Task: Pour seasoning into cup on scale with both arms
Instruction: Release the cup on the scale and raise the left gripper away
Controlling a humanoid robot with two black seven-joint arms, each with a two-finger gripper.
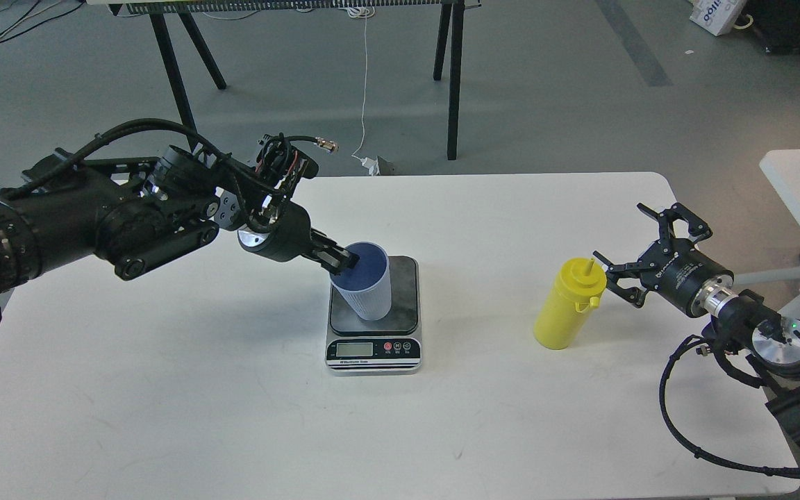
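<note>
Head view, centred on the scale: light blue cup standing on the dark platform, tilted slightly, left hand pinching its near-left rim. Right of the scale, well apart: yellow seasoning bottle upright on the white worktop, right hand spread, fingers just beside the cap tab, not closed on it. Judged light, smooth plastic, squeezable; take hold at mid-body, below the cap, with moderate pressure. Path between bottle and scale free of objects. Beyond the worktop: black trestle legs, hanging white cable.
</note>
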